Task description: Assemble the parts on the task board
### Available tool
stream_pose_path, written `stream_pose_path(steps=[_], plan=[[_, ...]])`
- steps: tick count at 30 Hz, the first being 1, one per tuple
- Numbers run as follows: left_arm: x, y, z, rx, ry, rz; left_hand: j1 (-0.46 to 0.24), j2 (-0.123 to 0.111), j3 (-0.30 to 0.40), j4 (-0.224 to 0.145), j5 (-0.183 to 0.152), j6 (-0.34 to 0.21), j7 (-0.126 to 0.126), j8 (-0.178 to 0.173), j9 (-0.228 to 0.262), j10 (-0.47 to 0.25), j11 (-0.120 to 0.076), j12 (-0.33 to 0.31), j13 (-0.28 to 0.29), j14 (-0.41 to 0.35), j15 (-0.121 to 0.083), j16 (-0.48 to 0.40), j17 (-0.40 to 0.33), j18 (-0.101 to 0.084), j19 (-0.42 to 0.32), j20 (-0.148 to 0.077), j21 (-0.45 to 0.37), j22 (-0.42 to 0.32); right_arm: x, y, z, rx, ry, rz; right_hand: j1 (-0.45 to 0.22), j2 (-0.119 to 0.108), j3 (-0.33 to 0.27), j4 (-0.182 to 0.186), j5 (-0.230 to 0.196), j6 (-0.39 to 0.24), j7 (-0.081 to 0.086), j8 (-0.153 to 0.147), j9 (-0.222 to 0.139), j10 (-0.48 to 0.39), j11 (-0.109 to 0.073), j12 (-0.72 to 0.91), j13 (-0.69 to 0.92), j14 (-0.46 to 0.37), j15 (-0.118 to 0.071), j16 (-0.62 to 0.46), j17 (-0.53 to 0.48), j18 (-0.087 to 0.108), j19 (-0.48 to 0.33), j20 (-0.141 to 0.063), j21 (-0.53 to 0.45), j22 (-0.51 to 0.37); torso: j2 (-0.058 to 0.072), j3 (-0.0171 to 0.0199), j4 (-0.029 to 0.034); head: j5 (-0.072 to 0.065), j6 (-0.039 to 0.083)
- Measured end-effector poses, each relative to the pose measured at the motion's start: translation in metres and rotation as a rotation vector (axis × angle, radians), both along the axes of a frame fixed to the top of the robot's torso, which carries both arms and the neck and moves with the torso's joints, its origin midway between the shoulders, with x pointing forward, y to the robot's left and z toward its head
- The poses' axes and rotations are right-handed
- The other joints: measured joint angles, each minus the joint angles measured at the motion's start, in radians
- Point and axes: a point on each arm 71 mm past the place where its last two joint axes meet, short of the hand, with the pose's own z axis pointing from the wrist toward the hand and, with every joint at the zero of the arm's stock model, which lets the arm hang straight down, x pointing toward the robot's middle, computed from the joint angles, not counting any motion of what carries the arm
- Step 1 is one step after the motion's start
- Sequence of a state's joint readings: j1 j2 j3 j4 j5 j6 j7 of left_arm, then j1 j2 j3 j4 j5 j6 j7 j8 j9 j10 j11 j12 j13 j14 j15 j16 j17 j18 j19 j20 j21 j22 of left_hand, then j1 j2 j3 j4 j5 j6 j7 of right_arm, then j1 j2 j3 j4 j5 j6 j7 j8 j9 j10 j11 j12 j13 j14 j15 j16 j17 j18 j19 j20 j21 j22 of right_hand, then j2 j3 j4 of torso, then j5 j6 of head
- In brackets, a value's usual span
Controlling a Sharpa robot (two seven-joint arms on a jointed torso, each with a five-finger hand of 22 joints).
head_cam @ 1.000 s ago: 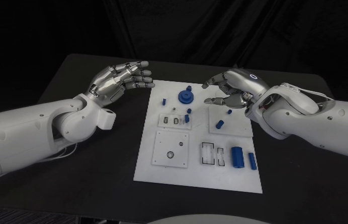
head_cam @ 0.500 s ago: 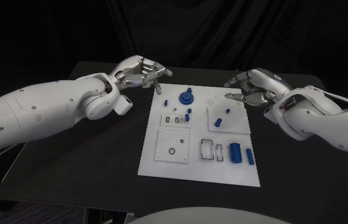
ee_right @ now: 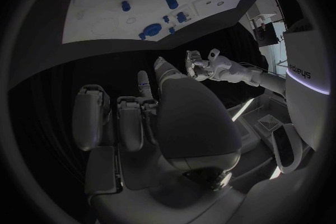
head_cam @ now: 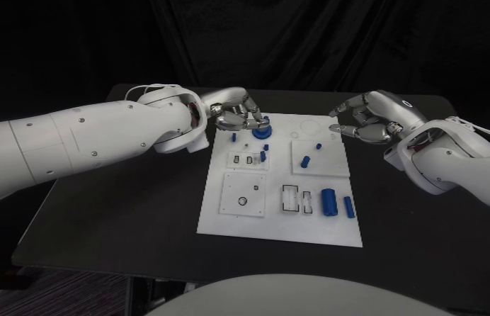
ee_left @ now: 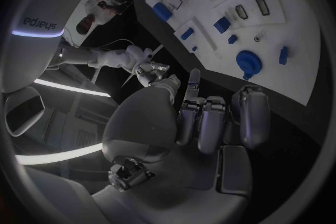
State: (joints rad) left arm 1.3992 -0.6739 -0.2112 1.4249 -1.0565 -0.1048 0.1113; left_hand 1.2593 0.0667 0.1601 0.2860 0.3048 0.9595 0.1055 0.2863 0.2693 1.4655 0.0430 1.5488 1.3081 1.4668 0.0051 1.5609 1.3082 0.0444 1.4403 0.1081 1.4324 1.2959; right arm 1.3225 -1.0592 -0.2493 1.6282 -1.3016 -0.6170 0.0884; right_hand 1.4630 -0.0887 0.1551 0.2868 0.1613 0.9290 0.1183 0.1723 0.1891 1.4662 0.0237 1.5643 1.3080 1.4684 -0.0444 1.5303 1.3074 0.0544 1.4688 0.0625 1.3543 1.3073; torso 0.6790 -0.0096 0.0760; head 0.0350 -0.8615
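Board (head_cam: 281, 217), white, lies centre frame on the black table (head_cam: 122, 217). Left hand (head_cam: 237, 112) curls empty above its blue disc (head_cam: 260, 130); right hand (head_cam: 369, 121), upper right, also curled, holds nothing.

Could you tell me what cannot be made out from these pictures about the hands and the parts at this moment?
- Head view: the left hand covers part of the blue round part; touching or not is unclear.
- Head view: the right hand has curled fingers whose inner side is hidden.
- Head view: the small holes on the task board are too small to read.
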Motion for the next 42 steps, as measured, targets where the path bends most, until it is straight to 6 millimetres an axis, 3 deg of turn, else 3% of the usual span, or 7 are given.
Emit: stream_pose_path(steps=[5, 7, 16, 18, 21, 27, 42], plan=[[-0.001, -0.016, -0.004, 0.119, -0.026, 0.015, -0.041, 0.005, -0.034, 0.001, -0.024, 0.016, -0.016, 0.044, 0.09, 0.001, -0.013, 0.011, 0.0, -0.003, -0.015, 0.003, 0.0, -0.008, 0.022, -0.008, 0.075, 0.012, -0.001, 0.0, -0.003, 0.002, 0.008, 0.0, -0.001, 0.009, 0.0, 0.0, 0.015, 0.004, -0.004, 0.0, -0.003, 0.0, 0.007, 0.0, 0.0, -0.004, 0.004, 0.0, 0.0, 0.0, -0.004, 0.004, 0.0, 0.0, -0.005, 0.0044, -0.0035, 0.005, -0.008], [-0.001, -0.021, -0.006, 0.167, -0.029, 0.025, -0.052, 0.011, -0.047, 0.001, -0.034, 0.016, -0.016, 0.061, 0.132, 0.001, -0.02, 0.015, 0.0, 0.002, -0.02, 0.003, 0.0, -0.023, 0.027, -0.013, 0.093, 0.012, -0.002, 0.001, -0.004, 0.003, 0.012, 0.001, -0.001, 0.009, 0.003, 0.003, 0.016, 0.004, -0.004, 0.0, -0.003, 0.0, 0.007, 0.0, 0.0, -0.004, 0.004, 0.0, 0.0, 0.0, -0.004, 0.004, 0.0, 0.0, -0.007, 0.0063, -0.0056, 0.008, -0.01], [-0.001, -0.029, -0.015, 0.332, 0.005, 0.079, -0.098, 0.013, -0.081, 0.004, -0.058, 0.007, -0.025, 0.097, 0.247, 0.002, -0.027, 0.015, 0.0, 0.001, -0.028, 0.003, 0.0, -0.023, 0.027, -0.032, 0.126, 0.012, -0.002, 0.002, -0.006, 0.003, 0.018, 0.002, -0.006, 0.014, 0.003, 0.003, 0.028, 0.007, 0.0, 0.0, -0.005, 0.0, 0.007, 0.0, 0.0, -0.004, 0.004, 0.0, 0.0, 0.0, -0.004, 0.004, 0.0, 0.0, -0.01, 0.013, -0.0094, 0.008, -0.011], [-0.001, -0.03, -0.016, 0.366, 0.015, 0.094, -0.123, 0.013, -0.102, 0.003, -0.073, -0.002, -0.034, 0.116, 0.302, 0.0, -0.032, 0.019, 0.0, -0.001, -0.034, 0.003, 0.0, -0.04, 0.026, -0.049, 0.135, 0.012, -0.002, 0.002, -0.006, 0.003, 0.018, 0.001, -0.006, 0.014, 0.003, 0.003, 0.033, 0.007, 0.0, 0.0, -0.006, 0.0, 0.007, 0.0, 0.0, -0.004, 0.003, 0.0, 0.0, 0.0, -0.004, 0.004, 0.0, 0.0, -0.01, 0.0146, -0.0103, 0.009, -0.011], [-0.002, -0.031, -0.018, 0.41, 0.029, 0.116, -0.135, 0.015, -0.117, 0.001, -0.088, -0.011, -0.043, 0.153, 0.384, 0.002, -0.041, 0.019, 0.0, -0.002, -0.038, 0.003, 0.0, -0.039, 0.026, -0.068, 0.136, 0.012, -0.001, 0.002, -0.007, 0.002, 0.021, 0.001, -0.006, 0.014, 0.003, 0.003, 0.04, 0.007, 0.0, 0.0, -0.008, 0.0, 0.007, 0.0, 0.0, -0.004, 0.004, 0.0, 0.0, 0.0, -0.004, 0.004, 0.0, 0.001, -0.011, 0.0157, -0.0121, 0.012, -0.011], [-0.001, -0.033, -0.022, 0.487, 0.052, 0.16, -0.15, 0.02, -0.128, 0.004, -0.088, 0.009, -0.063, 0.206, 0.482, 0.002, -0.056, 0.019, 0.0, 0.0, -0.054, 0.003, 0.0, -0.039, 0.027, -0.093, 0.136, 0.012, 0.0, 0.003, -0.008, -0.001, 0.024, 0.0, -0.007, 0.014, 0.005, 0.0, 0.051, 0.007, 0.0, 0.0, -0.01, 0.0, 0.007, 0.0, 0.0, -0.004, 0.003, 0.0, 0.0, 0.0, -0.004, 0.004, 0.0, 0.001, -0.014, 0.0178, -0.0148, 0.017, -0.011], [0.003, -0.039, -0.024, 0.558, 0.061, 0.223, -0.187, 0.027, -0.147, 0.004, -0.103, 0.027, -0.073, 0.211, 0.528, 0.001, -0.069, 0.019, 0.0, 0.0, -0.068, 0.003, 0.0, -0.039, 0.025, -0.108, 0.135, 0.012, 0.001, 0.006, -0.009, -0.001, 0.028, 0.007, -0.003, 0.018, 0.008, -0.003, 0.074, 0.007, 0.0, -0.005, -0.014, 0.0, 0.007, 0.0, 0.0, -0.004, 0.003, 0.0, 0.0, 0.0, -0.004, 0.004, 0.0, 0.001, -0.017, 0.0175, -0.0106, 0.02, -0.011]])
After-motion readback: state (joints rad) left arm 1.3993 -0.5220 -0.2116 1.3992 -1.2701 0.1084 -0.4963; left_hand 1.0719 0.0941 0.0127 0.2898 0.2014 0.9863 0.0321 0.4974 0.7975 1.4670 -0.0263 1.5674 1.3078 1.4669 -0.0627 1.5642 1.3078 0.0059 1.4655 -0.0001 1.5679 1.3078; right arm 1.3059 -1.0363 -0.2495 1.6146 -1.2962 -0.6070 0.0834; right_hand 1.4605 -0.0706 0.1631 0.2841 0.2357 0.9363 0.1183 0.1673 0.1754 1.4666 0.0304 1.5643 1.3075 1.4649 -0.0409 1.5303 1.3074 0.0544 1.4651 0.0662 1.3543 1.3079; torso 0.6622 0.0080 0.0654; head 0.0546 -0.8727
